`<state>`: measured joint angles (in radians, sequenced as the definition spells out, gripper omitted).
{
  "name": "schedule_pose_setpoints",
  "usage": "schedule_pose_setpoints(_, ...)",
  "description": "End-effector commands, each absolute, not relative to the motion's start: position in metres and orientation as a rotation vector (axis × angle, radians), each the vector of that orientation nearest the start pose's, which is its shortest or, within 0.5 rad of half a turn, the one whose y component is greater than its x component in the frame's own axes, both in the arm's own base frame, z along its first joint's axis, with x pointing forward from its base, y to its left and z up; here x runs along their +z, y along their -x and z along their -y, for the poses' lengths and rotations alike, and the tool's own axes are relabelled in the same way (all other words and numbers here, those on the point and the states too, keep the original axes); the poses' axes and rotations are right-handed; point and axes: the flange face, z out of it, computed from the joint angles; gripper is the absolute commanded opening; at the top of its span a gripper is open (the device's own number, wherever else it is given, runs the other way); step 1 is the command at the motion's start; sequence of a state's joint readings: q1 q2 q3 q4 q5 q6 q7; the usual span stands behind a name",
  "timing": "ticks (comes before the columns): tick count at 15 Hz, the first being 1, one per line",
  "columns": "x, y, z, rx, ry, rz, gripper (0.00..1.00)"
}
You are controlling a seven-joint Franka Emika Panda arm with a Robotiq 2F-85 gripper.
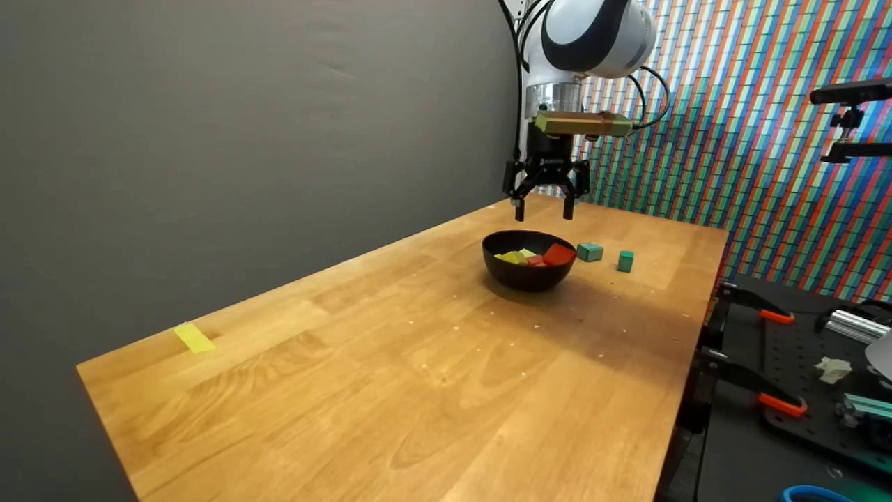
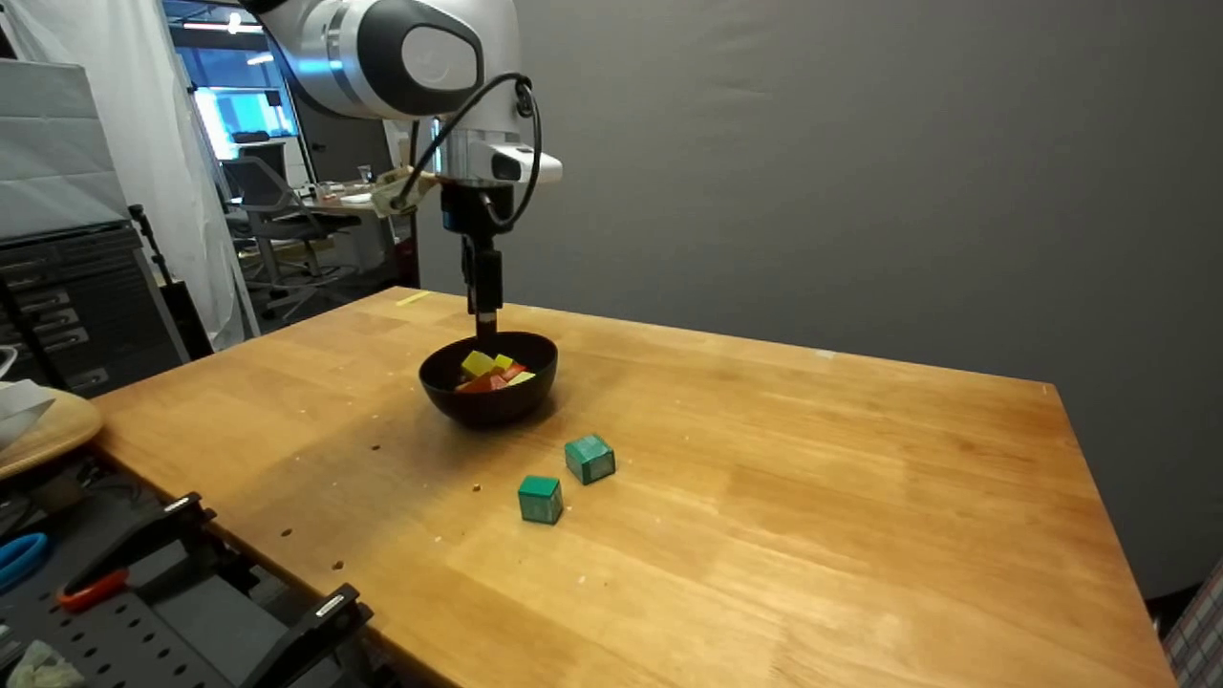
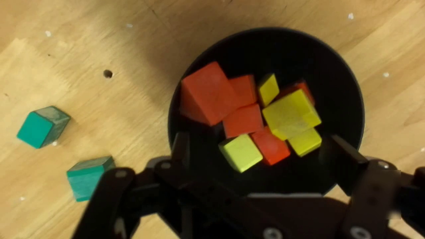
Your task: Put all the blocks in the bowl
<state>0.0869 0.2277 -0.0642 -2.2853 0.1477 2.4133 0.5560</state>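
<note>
Blocks [image 3: 243,120], flat-faced and red or yellow, lay heaped inside the round, smooth, black bowl [image 1: 527,279]. Several overlapped: a dark red block [image 3: 303,87] was mostly hidden beneath a bright yellow block [image 3: 288,114], and how many more lay underneath could not be told. In both exterior views the bowl's near wall concealed the lower part of the heap.

Outside the bowl, near but apart from it, one scuffed teal cube [image 3: 83,181] and, farther from it, another teal cube [image 3: 43,127] rested on the honey-coloured wooden tabletop [image 3: 139,109].

Above the bowl hung the black two-fingered gripper [image 1: 544,213], its fingers [image 1: 520,210] spread wide. In an exterior view that caught it side-on, one finger mostly masked the other, and the tip showed against the bowl's far rim, so their separation could not be judged there. In the wrist view the dark fingers blended into the bowl's black interior, and the gripper covered part of its rim and a corner of the nearer teal cube.

Over the bowl, the white-and-black robot arm [image 1: 592,38] was cut off at the top in both exterior views. Well apart from the bowl lay a flat yellow strip [image 2: 414,298], foreshortened to a sliver in an exterior view.
</note>
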Motion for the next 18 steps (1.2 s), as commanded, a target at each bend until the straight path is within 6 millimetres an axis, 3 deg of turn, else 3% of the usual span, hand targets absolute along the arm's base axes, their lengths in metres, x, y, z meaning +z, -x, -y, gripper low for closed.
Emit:
schedule_pose_setpoints(1, 0.279, -0.487, 0.040, -0.015, 2.895, -1.147, 1.00)
schedule_pose_setpoints(4, 0.285, -0.464, 0.083, -0.142, 2.925, -1.199, 1.00)
schedule_pose_setpoints(5, 0.274, -0.488, 0.071, -0.044, 2.926, -1.174, 1.00)
schedule_pose_setpoints(7, 0.277, -0.473, 0.089, -0.081, 2.931, -1.198, 1.00)
schedule_pose_setpoints(8, 0.283, -0.463, 0.082, -0.025, 3.004, -0.984, 1.00)
schedule_pose_setpoints(9, 0.289, -0.460, 0.080, -0.044, 3.022, -0.913, 1.00)
schedule_pose_setpoints(15, 0.316, -0.450, 0.089, 0.296, 3.391, -0.672, 1.00)
schedule_pose_setpoints(16, 0.319, -0.459, 0.088, 0.232, 3.462, -0.621, 1.00)
schedule_pose_setpoints(17, 0.303, -0.451, 0.087, 0.260, 3.371, -0.683, 1.00)
schedule_pose_setpoints(18, 0.309, -0.455, 0.087, 0.246, 3.410, -0.646, 1.00)
